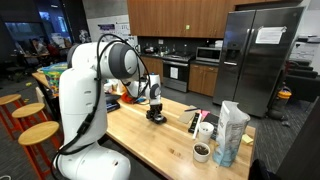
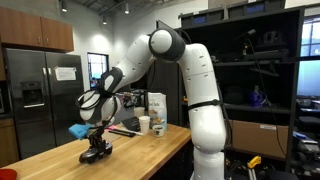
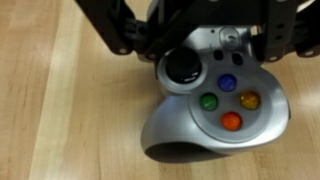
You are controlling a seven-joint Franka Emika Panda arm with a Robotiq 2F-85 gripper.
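- The gripper point(image 3: 200, 38) stands straight down over a silver gamepad point(image 3: 215, 100). Its black fingers point(image 3: 125, 35) are drawn in against the pad's far part, one on each side, so they appear to be holding it.
- The gamepad point(image 1: 156, 115) lies flat on the wooden worktop point(image 1: 130, 140), well apart from the pale standing bag point(image 1: 232, 135), on the robot's side of it. It shows in both exterior views as a dark lump under the wrist point(image 2: 96, 153).
- A white cup point(image 1: 206, 129) stands just beside the bag, and a small white bowl point(image 1: 201, 152) sits near the bag's foot.
- In the wrist view the pad's face is up: a black thumbstick point(image 3: 181, 68), then blue point(image 3: 227, 84), green point(image 3: 208, 101), yellow point(image 3: 249, 100) and orange point(image 3: 231, 121) buttons.
- I judge it a light, stiff plastic shell, smooth and rounded, so it could slip or twist in a pinch.
- The best hold looks to be across the narrower middle body. The bulging handle lobe would squeeze out, and the stick and buttons would give under pressure.
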